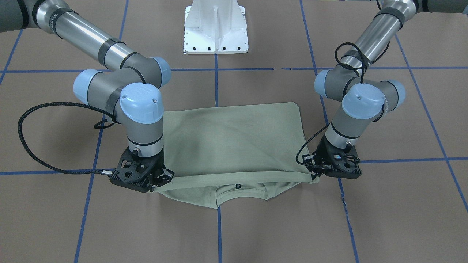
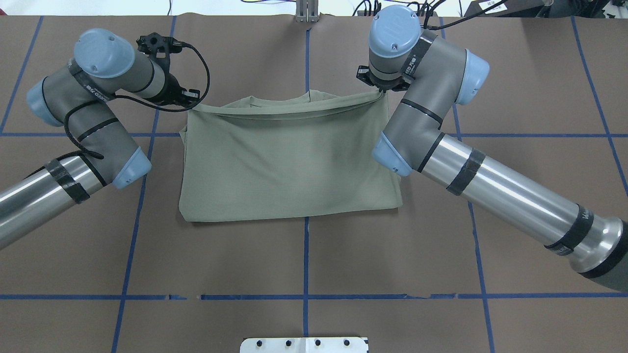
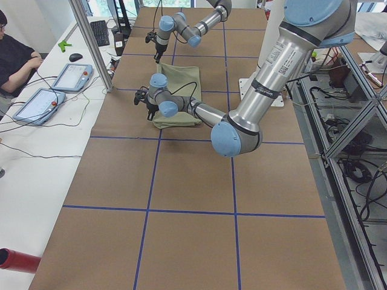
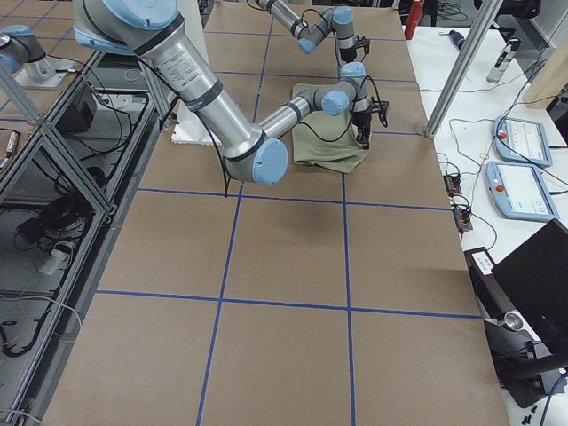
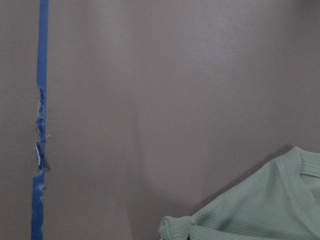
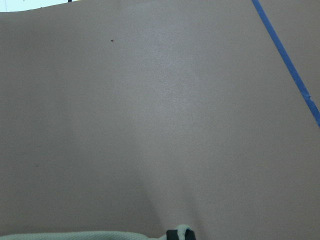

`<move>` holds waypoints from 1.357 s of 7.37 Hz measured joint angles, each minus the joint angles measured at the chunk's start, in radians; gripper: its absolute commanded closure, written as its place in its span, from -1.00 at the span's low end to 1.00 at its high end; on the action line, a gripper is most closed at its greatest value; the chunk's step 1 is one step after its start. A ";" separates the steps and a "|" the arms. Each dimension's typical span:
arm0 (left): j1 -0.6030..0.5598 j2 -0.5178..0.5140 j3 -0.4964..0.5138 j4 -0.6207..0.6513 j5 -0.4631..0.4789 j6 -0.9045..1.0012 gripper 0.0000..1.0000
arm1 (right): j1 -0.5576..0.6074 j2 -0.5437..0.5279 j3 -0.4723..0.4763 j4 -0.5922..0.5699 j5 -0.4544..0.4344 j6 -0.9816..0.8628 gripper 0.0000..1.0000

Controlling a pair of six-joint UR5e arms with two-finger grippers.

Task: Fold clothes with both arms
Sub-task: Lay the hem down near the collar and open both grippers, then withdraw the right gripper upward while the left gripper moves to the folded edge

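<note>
One shirt (image 2: 289,162): doubled flat on the desk (image 2: 304,255), its fold nearest the white base (image 2: 304,344).
Held edge (image 1: 234,177): farther out, taut crosswise, long axis running pincer to pincer.
Left pincer (image 1: 315,174): clamped on one corner.
Right pincer (image 1: 162,179): clamped on the other.
Neck end (image 1: 237,191): just beyond the edge, neither arm nearer. Both probably lower evenly.

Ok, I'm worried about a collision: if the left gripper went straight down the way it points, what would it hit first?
Most likely the brown paper table, just outside the shirt that the left gripper pinches; depth is unclear.
</note>
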 measured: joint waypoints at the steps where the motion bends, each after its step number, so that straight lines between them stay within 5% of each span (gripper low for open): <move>1: 0.000 0.000 0.001 -0.001 0.000 0.002 1.00 | 0.002 0.001 -0.018 0.014 0.001 -0.004 1.00; 2: 0.000 0.000 0.000 -0.001 0.001 0.003 -0.16 | 0.002 0.001 -0.033 0.021 0.001 -0.005 -0.91; 3: 0.000 -0.001 -0.001 -0.002 0.001 0.003 -0.99 | 0.001 0.001 -0.046 0.025 0.001 -0.006 -1.00; 7: 0.001 0.029 -0.058 -0.043 -0.031 0.002 -1.00 | 0.026 0.009 -0.065 0.029 0.041 -0.079 -1.00; 10: 0.047 0.224 -0.326 -0.051 -0.068 -0.049 -1.00 | 0.052 0.002 -0.063 0.045 0.075 -0.145 -1.00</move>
